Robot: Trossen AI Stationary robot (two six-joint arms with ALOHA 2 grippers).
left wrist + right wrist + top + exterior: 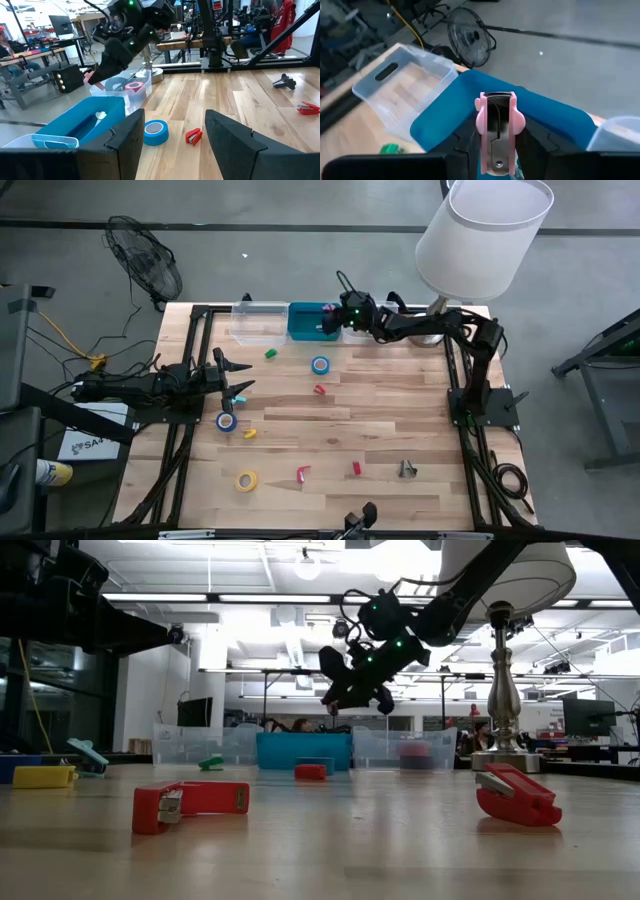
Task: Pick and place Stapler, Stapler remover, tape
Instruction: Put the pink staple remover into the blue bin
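Observation:
My right gripper [330, 317] hangs over the blue bin [305, 322] at the table's far edge, shut on a pink stapler remover [497, 127] with a metal middle. My left gripper [172, 150] is open and level near the table's left side, touching nothing. One blue tape roll [320, 365] lies flat ahead of it and another blue roll [227, 421] lies beside it. A yellow roll [246, 479] lies nearer the near edge, and a pink roll [133, 86] sits in a clear bin. Red staplers [320, 389] [303, 473] [356, 468] lie on the wood. My right gripper pinches the pink stapler remover between its two fingers at the lower sides of its body [484, 150], the fingers lying along it. The remover is lifted clear and sticks out past the fingertips above the blue bin [555, 120].
Clear bins [258, 320] [420, 332] flank the blue one along the far edge, under a lamp [480, 225]. A dark stapler remover [407, 469] lies near the right side; small green [270, 353] and yellow [250, 434] pieces lie on the wood.

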